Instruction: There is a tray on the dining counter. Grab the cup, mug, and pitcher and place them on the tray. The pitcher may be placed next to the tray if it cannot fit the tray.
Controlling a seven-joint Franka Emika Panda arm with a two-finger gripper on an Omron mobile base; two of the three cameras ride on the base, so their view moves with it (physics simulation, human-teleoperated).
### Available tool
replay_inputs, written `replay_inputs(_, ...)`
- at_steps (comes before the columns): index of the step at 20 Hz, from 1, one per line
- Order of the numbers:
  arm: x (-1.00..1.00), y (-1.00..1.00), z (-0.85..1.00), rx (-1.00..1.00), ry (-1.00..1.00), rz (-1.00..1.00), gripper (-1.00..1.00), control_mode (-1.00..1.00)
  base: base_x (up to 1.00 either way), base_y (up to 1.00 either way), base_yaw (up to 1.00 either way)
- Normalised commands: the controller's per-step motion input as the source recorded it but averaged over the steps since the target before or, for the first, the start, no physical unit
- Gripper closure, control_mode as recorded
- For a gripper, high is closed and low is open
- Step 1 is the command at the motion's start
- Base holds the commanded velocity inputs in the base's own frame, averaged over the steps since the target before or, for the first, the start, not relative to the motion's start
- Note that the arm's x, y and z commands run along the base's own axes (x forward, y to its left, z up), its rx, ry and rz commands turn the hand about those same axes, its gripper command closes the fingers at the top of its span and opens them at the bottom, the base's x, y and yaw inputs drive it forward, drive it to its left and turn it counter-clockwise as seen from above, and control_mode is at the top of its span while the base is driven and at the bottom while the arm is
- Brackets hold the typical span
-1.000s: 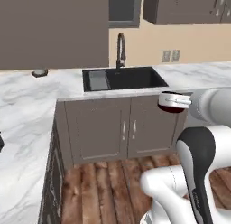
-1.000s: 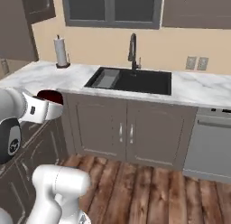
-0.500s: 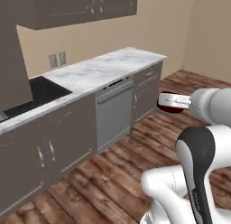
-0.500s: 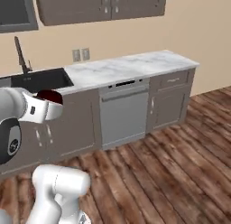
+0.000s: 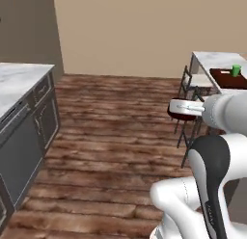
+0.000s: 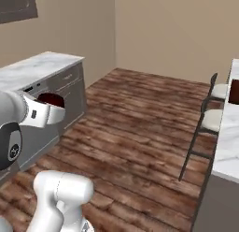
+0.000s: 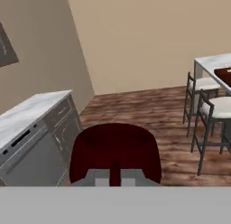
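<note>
One rigid, probably light mug (image 7: 115,151) sits pinched by its handle by the end effector (image 7: 115,173); glazed walls may slip, so a handle-side grip looks safer.

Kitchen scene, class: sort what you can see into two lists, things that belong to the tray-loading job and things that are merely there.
Part of the job:
- mug, held in the shut tool
- tray on the dining counter
- cup, already on the tray

Merely there:
- stools beside the dining counter
- kitchen worktop with drawers
- wooden floor
</note>
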Motion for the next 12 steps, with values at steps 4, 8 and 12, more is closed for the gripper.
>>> replay_inputs(4, 0.0, 0.0, 0.0, 0.0, 0.0, 0.0, 1.0, 1.0, 0.57, 0.03, -0.9)
replay_inputs(8, 0.0, 0.0, 0.0, 0.0, 0.0, 0.0, 1.0, 1.0, 1.0, 0.31, -0.34)
replay_inputs(12, 0.0, 0.0, 0.0, 0.0, 0.0, 0.0, 1.0, 1.0, 1.0, 0.75, -0.24)
